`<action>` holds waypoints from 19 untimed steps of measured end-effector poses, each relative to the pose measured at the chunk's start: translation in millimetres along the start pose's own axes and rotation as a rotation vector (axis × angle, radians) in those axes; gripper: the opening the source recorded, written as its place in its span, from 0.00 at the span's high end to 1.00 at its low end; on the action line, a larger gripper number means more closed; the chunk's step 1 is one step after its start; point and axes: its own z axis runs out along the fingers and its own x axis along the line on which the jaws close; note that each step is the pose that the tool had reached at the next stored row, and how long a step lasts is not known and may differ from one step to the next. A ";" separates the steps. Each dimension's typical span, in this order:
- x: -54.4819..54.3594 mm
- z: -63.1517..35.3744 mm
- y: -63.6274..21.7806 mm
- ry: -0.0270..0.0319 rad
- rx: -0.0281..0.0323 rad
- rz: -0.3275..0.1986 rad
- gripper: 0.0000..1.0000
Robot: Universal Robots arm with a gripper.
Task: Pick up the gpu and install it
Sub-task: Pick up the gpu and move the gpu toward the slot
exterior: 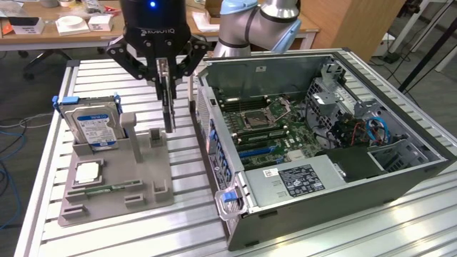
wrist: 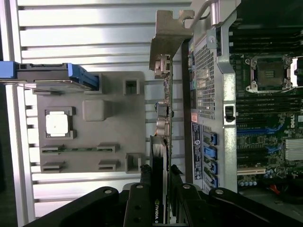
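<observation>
The gripper (exterior: 166, 75) is clamping its jaws on the top edge of the gpu (exterior: 169, 110), which is hanging upright toward six o'clock, over the bare table between the gray holder (exterior: 117, 193) and the computer case. I judge the pick-up step to be in hand. Installing is calling for a carry toward three o'clock, into the open computer case (exterior: 343, 206), lining the card's edge with a motherboard (exterior: 266, 124) slot.

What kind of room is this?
Probably a robotics lab or workshop: a robot arm whose fingers hold the gpu over a slotted metal table, an open computer case beside it, and a cluttered desk behind.
</observation>
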 end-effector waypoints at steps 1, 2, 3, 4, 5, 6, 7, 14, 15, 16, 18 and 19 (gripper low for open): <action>-0.7 0.1 0.1 -0.0001 -0.0001 0.000 0.74; -1.4 0.1 0.1 0.0000 0.0000 0.000 0.74; -2.1 0.1 0.1 -0.0001 -0.0001 0.000 0.74; -2.9 0.1 0.2 -0.0001 0.0000 0.000 0.74; -3.6 0.1 0.2 -0.0001 0.0000 0.000 0.74; -4.3 0.1 0.3 0.0000 0.0000 0.000 0.74; -5.0 0.2 0.3 -0.0001 0.0000 0.000 0.74; -9.9 0.3 0.6 0.0000 0.0000 0.000 0.74; -10.6 0.4 0.7 -0.0001 0.0000 0.000 0.74; -11.4 0.4 0.7 -0.0001 0.0000 0.000 0.74; -12.7 0.4 0.8 0.0000 0.0000 0.000 0.74; -13.3 0.4 0.9 0.0000 0.0000 0.000 0.74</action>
